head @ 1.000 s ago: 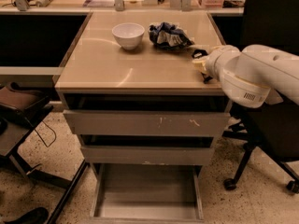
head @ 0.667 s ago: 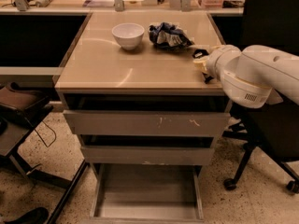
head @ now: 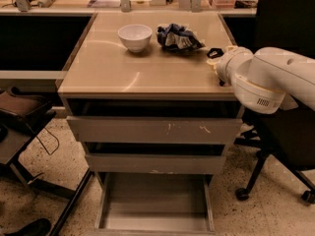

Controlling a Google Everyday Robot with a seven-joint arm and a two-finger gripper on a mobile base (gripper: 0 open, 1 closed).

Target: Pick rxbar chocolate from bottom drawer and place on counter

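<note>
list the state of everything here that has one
bottom drawer, pulled open, floor bare
upper drawers, pushed in or nearly
bowl, upright on counter, looks empty
bag, crumpled, lying on counter
pincer, at counter's right edge, right of bag

The bottom drawer (head: 155,208) is pulled open. A black finger of the gripper is seen over the tabletop's (head: 123,70) right edge.
</note>
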